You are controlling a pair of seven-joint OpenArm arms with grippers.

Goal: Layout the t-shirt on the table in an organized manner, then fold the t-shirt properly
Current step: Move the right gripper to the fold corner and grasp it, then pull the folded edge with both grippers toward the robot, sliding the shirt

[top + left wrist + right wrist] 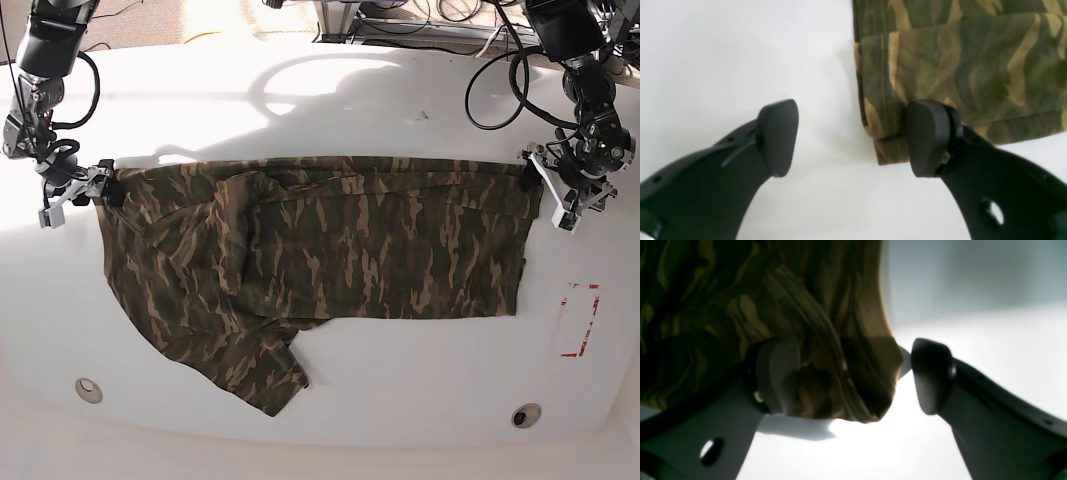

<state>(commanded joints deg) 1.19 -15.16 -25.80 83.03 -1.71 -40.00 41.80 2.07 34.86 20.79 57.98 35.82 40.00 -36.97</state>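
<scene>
I am seeing the camouflage cotton t-shirt [330,250] half-spread on the white smooth table [400,400], one sleeve bunched; folding remains. Left gripper [853,138] is gaping, right gripper [853,376] spread around cloth.

T-shirt [330,250]: soft matt camouflage cloth, stitched hem. Tabletop [330,100]: smooth white, slightly glossy. Left claw [850,136]: matt black plastic.

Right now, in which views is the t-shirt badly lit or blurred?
Right wrist view: the t-shirt is backlit, dark and soft against the glaring table. Left wrist view: evenly lit, slightly soft. Base view: sharp, with arm shadows across the tabletop behind the shirt.
</scene>
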